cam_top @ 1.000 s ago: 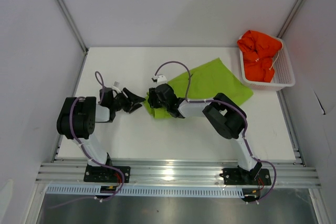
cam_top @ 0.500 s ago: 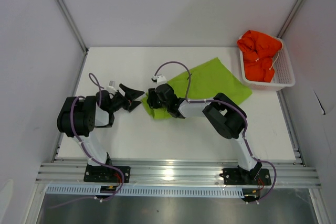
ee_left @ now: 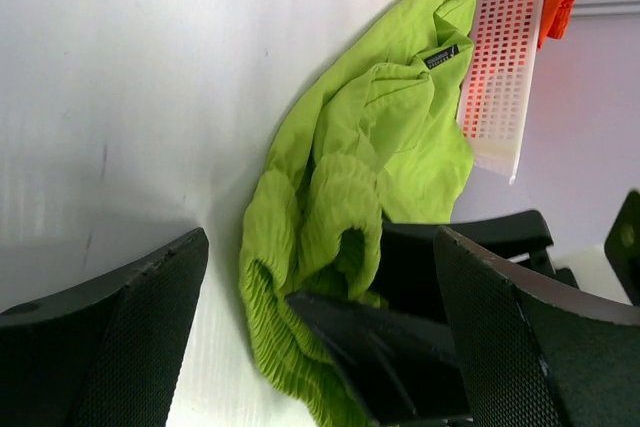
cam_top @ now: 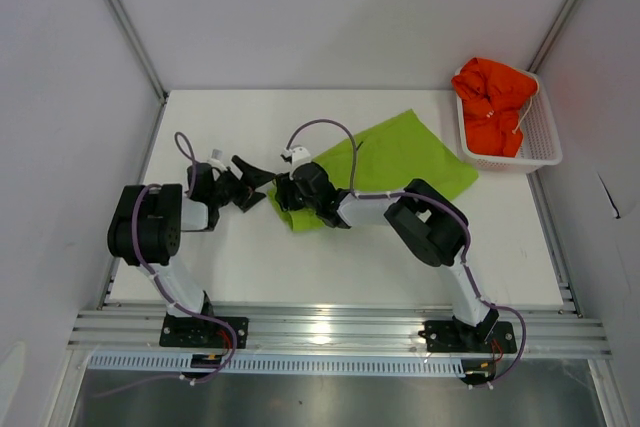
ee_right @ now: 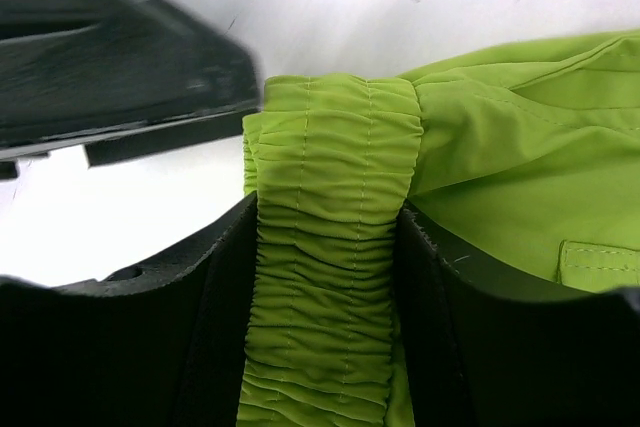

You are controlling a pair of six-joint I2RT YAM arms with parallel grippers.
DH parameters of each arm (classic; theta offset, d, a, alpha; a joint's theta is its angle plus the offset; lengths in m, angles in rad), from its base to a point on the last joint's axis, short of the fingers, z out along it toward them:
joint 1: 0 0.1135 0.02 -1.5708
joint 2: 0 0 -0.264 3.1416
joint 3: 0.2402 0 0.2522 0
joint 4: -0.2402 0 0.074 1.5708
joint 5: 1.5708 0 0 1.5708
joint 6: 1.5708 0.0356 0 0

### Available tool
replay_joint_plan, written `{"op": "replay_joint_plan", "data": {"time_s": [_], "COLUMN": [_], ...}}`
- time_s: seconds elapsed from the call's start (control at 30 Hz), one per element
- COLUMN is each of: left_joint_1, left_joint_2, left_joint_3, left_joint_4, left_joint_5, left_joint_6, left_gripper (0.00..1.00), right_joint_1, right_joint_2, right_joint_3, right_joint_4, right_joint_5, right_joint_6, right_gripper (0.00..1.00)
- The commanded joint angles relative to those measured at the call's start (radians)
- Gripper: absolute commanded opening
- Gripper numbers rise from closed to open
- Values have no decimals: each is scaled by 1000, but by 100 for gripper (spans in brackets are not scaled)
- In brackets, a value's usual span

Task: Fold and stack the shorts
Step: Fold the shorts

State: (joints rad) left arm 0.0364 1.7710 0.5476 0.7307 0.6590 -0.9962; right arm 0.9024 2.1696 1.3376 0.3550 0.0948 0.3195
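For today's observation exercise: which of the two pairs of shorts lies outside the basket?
The lime green shorts, lying on the table with their waistband in the right gripper; the orange-red shorts sit bunched inside the white mesh basket.

- Table [cam_top: 250, 267]: white, flat, rectangular top; matte surface.
- Basket [cam_top: 546, 143]: white plastic mesh, rectangular, at far right corner of table, against right edge.
- Rail [cam_top: 330, 332]: ribbed aluminium, along near table edge.
- Walls [cam_top: 340, 17]: plain pale grey, three sides.
- Corner posts [cam_top: 122, 19]: slim metal, both rear corners.
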Motion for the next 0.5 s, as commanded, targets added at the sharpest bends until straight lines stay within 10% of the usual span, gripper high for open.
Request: {"op": "replay_joint_plan", "data": {"time_s": [0.0, 0.33, 0.47], "left_joint_1": [-26, -79, -79], "left_joint_2": [-35, -13, -10], "left_joint_3": [51, 91, 92], "left_joint_4": [-83, -192, -202], "left_joint_5": [-58, -125, -136], "left_joint_6": [83, 123, 125], "left_gripper": [95, 89, 70], "right_joint_1": [26, 26, 24], "right_joint_2": [15, 21, 21], "right_joint_3": [-3, 6, 11], "right_joint_4": [-82, -90, -91], "right_joint_5": [-35, -41, -47], "right_joint_6": [-42, -46, -45], "right_gripper": [55, 54, 53]}}
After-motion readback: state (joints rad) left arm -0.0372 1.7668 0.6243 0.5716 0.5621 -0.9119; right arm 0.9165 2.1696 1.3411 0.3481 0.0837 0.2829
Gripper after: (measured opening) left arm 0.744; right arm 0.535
